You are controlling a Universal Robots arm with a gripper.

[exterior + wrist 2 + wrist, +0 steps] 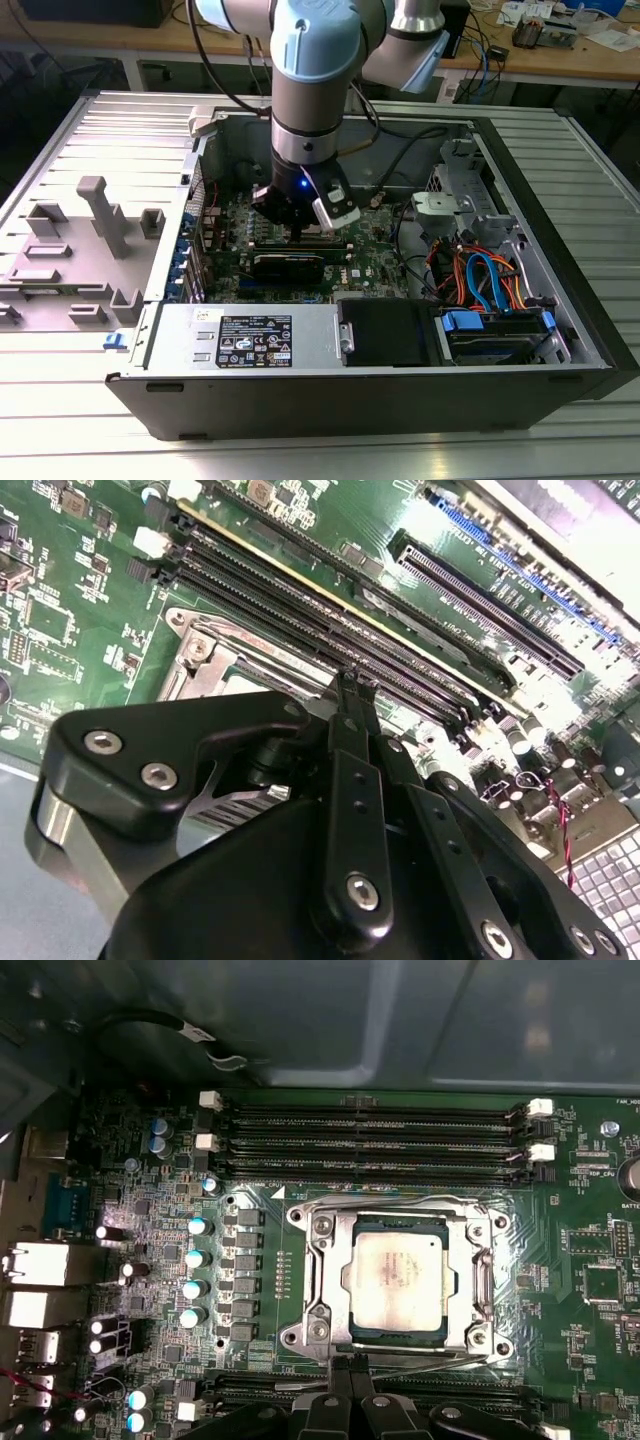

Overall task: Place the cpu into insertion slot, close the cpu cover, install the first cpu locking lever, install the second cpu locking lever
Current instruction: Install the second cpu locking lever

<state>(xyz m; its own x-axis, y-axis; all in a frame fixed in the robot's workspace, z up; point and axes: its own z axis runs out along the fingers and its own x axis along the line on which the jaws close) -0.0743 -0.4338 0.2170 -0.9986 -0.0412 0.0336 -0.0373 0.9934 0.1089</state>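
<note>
The cpu, a dull silver square, lies in the insertion slot on the green motherboard. The cpu cover, a silver frame with a window, lies flat over it. One thin locking lever runs along the socket edge beside the memory slots. A second lever runs along the opposite edge. My gripper is shut, its black tips together right at that second lever. In the second wrist view the gripper points down beside a socket corner. The exterior view has the gripper low inside the open case.
Long black memory slots flank the socket. The case walls surround the board. A black box and a bay with blue and orange cables sit toward the exterior view's right. Grey fixtures stand outside on the left.
</note>
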